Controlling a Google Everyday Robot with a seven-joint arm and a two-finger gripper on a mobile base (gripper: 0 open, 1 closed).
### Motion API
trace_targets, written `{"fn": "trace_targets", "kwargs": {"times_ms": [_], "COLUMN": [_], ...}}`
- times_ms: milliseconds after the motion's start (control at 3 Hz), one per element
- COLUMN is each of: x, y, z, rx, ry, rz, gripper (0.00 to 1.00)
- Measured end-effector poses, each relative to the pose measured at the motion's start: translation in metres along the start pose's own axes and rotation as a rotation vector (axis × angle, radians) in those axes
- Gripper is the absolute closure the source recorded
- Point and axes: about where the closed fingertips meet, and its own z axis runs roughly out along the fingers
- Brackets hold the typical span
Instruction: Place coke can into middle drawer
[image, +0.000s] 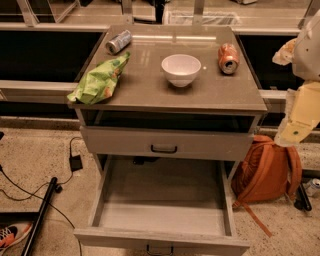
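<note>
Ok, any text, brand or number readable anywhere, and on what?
No text reads clearly.
The coke can: print too blurred.
The silver can: too blurred.
The green bag: markings unreadable.
The bowl, middle drawer: blank.
The gripper, at the right edge beside the table: no label visible.

coke can (228, 57) right of bowl (181, 69), jaws farther right.

1. Speckled pale floor (40, 145) surrounds the desk (210, 97).
2. Behind the desk, pale ledges (35, 86) frame dark panels (45, 55).
3. Left of the desk, black cables (25, 192) and a black pole (40, 210) lie on the floor.
4. Right of the desk, an orange backpack (265, 172) sits on the floor.
5. The light is warm and dim.
</note>
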Motion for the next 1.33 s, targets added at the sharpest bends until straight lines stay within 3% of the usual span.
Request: {"fn": "trace_targets", "kwargs": {"times_ms": [333,667,1000,1333], "x": [0.000,-0.002,-0.001,0.012], "y": [0.000,-0.041,-0.106,-0.203], "z": [0.000,0.018,0.014,0.005], "rx": [0.000,0.018,0.122,0.326], "ry": [0.000,-0.072,-0.171,-0.303], "rz": [0.000,0.036,0.115,0.284], "gripper": [0.00,0.00,0.00,0.00]}}
